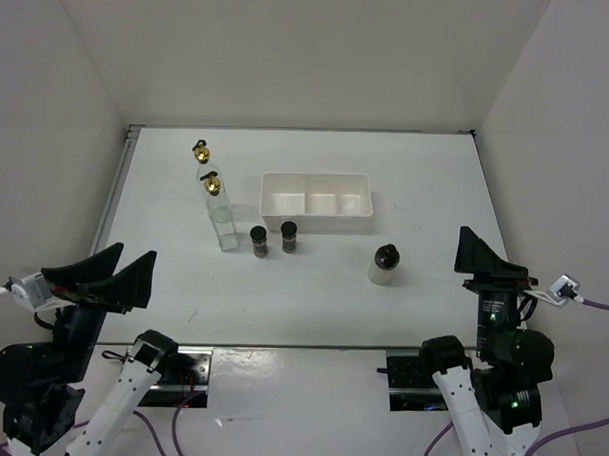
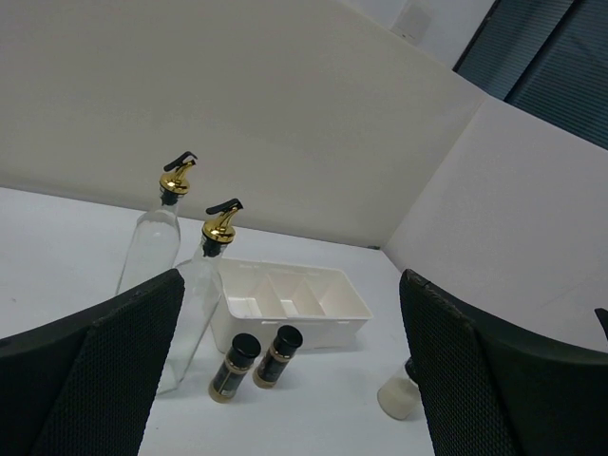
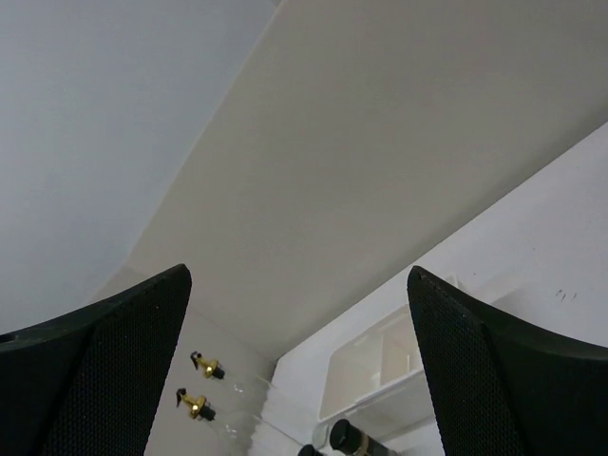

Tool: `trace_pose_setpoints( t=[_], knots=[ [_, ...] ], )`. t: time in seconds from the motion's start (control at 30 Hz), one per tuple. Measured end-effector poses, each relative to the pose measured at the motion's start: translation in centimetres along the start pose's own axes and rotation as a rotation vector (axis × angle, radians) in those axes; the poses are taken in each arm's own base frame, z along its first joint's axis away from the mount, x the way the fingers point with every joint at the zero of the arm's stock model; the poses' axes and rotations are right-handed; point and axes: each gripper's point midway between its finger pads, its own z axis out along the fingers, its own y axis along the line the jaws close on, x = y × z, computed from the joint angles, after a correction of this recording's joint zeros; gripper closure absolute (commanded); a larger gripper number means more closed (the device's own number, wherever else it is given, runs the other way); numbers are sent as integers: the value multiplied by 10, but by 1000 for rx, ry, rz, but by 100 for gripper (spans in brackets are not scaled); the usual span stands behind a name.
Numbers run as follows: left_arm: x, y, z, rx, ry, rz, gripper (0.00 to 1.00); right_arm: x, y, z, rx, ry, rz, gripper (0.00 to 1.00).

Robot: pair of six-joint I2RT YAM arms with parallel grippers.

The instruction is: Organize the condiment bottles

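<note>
Two tall clear bottles with gold pourer tops (image 1: 203, 162) (image 1: 223, 223) stand left of the white divided tray (image 1: 315, 224). Two small dark black-capped jars (image 1: 258, 240) (image 1: 289, 236) stand in front of the tray. A squat pale black-capped jar (image 1: 384, 265) stands to the right front. My left gripper (image 1: 134, 252) is open and empty, raised at the near left, well short of the bottles. My right gripper (image 1: 474, 249) is open and empty at the near right, right of the pale jar. The left wrist view shows the tall bottles (image 2: 150, 249) (image 2: 201, 285), the dark jars (image 2: 233, 367) (image 2: 277, 355) and the pale jar (image 2: 395, 399).
The enclosure's white walls stand at the left, back and right. The tray's compartments are empty in the left wrist view (image 2: 285, 296). The right wrist view looks upward at the wall, with the gold tops (image 3: 207, 367) and the tray (image 3: 380, 366) low in the frame.
</note>
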Motion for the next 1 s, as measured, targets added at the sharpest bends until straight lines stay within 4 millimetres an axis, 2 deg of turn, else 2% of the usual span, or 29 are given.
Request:
trace_pose_setpoints(
  t=[0.2, 0.3, 0.37, 0.43, 0.53, 0.6, 0.7, 0.83, 0.93, 1.0],
  knots=[
    [0, -2, 0, 17, 2, 34, 0, 18, 0, 4, -52, 49, -51, 1],
    [-4, -8, 0, 54, -12, 52, 0, 20, 5, 7, -92, 49, -62, 1],
    [-6, -12, 1, 71, -5, 54, 0, 20, 14, 14, -116, 55, -81, 1],
    [-13, -18, 7, 76, 12, 56, 0, 23, 24, 28, -122, 83, -120, 1],
    [-20, -26, 35, 47, 77, 65, 0, 37, 34, 57, -114, 158, -202, 1],
    [-16, -25, 61, 4, 136, 87, 0, 48, 40, 76, -117, 215, -257, 1],
    [9, -5, 97, -123, 230, 122, 0, 68, 47, 104, -125, 306, -329, 1],
    [42, 27, 124, -287, 325, 174, 0, 94, 48, 138, -132, 404, -416, 1],
    [50, 37, 145, -363, 360, 205, 0, 118, 41, 162, -132, 476, -472, 1],
    [51, 37, 171, -393, 372, 218, 0, 135, 37, 176, -138, 527, -491, 1]
  ],
)
